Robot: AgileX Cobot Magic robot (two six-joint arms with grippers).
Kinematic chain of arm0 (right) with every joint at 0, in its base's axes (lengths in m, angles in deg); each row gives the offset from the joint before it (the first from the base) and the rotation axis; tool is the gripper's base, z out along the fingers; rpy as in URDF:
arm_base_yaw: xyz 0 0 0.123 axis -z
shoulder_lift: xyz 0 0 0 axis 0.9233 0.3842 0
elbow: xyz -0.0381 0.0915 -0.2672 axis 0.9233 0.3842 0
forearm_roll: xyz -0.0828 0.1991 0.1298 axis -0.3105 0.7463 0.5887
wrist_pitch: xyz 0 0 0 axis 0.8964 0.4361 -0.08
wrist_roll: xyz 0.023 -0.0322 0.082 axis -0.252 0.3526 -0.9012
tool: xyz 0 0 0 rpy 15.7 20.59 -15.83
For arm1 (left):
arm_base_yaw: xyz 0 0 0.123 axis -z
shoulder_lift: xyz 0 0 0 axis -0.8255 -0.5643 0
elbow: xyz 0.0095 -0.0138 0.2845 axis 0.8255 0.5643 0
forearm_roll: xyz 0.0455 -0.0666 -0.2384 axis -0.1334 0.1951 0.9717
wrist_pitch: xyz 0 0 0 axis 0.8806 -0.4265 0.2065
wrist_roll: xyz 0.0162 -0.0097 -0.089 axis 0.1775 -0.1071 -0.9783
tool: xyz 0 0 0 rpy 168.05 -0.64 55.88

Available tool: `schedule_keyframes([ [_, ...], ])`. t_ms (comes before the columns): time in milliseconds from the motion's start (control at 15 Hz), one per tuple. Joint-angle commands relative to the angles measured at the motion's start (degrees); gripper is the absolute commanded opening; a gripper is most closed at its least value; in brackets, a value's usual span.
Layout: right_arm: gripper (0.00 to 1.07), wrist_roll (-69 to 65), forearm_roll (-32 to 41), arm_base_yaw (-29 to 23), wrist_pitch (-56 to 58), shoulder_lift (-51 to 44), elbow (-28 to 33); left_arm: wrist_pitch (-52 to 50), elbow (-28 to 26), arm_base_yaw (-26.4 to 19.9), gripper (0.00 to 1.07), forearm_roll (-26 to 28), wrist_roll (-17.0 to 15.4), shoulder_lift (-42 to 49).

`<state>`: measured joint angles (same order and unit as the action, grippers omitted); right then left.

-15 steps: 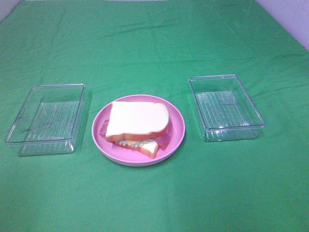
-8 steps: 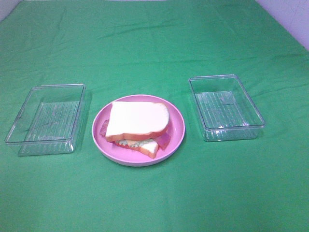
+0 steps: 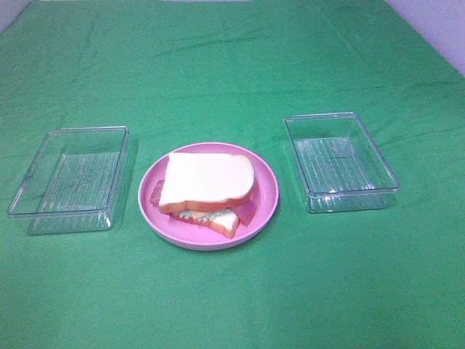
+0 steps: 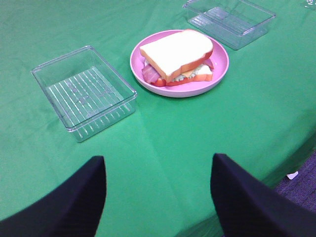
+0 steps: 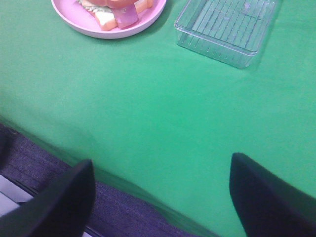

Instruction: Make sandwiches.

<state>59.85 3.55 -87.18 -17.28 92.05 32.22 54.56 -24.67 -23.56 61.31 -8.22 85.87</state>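
A stacked sandwich [image 3: 207, 178] lies on the round pink plate [image 3: 265, 211] in the middle of the green cloth. White bread is on top, with bacon, lettuce and cheese edges peeking out above a lower slice. In the left wrist view the sandwich [image 4: 175, 49] sits well ahead of my left gripper [image 4: 158, 197], which is open and holds nothing. The right wrist view catches only the near edge of the sandwich [image 5: 121, 12] on the plate [image 5: 89, 27]. My right gripper [image 5: 163, 197] is open and empty, back over the table's front edge. Neither gripper shows in the exterior high view.
An empty clear plastic tray [image 3: 69, 222] stands left of the plate and another [image 3: 341, 200] stands right of it. Green cloth covers the whole table. The table's front edge and dark floor [image 5: 123, 210] show in the right wrist view.
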Motion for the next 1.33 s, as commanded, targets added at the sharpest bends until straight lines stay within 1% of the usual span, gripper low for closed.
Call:
schedule_keyframes([
  [67,0.72,0.6,-0.3,0.0,-0.4,-0.3,0.2,-0.4,0.3,0.1,0.6,0.6,0.3,1.2],
  [400,0.72,0.6,-0.3,0.0,-0.4,-0.3,0.2,-0.4,0.3,0.1,0.6,0.6,0.3,1.2],
  [467,0.72,0.6,-0.2,0.2,-0.4,-0.3,0.2,-0.4,0.3,-1.9,0.6,0.6,0.0,1.2],
  [533,0.71,0.6,-0.1,0.2,-0.4,-0.3,0.2,-0.4,0.3,-4.9,0.6,0.6,0.0,1.2],
  [600,0.71,0.6,-0.1,0.2,-0.4,-0.3,0.2,-0.4,0.3,-9.4,0.6,0.6,0.0,1.2],
  [733,0.71,0.6,-0.1,0.2,-0.4,-0.3,0.2,-0.4,0.3,-16.8,0.6,0.6,0.0,1.2],
  [800,0.71,0.6,-0.1,0.2,-0.4,-0.3,0.2,-0.4,0.3,-18.7,0.6,0.6,0.0,1.2],
  [867,0.71,0.6,-0.1,0.6,-0.4,-0.3,0.2,-0.4,0.3,-21.8,0.6,0.6,0.0,1.2],
  [1000,0.71,0.6,0.3,4.9,-0.4,-0.3,0.2,-0.4,0.3,-26.1,0.6,0.6,0.0,1.2],
  [1067,0.71,0.6,0.3,10.1,-0.4,-0.3,0.2,-0.4,0.3,-27.8,0.6,0.6,0.0,1.2],
  [1200,0.71,0.6,0.3,16.3,-0.4,-1.7,0.2,-0.4,0.3,-28.4,0.6,0.6,0.0,1.2],
  [1333,0.71,0.6,0.3,21.5,-0.4,-5.7,0.2,-0.4,0.3,-28.4,0.6,0.6,0.0,1.2],
])
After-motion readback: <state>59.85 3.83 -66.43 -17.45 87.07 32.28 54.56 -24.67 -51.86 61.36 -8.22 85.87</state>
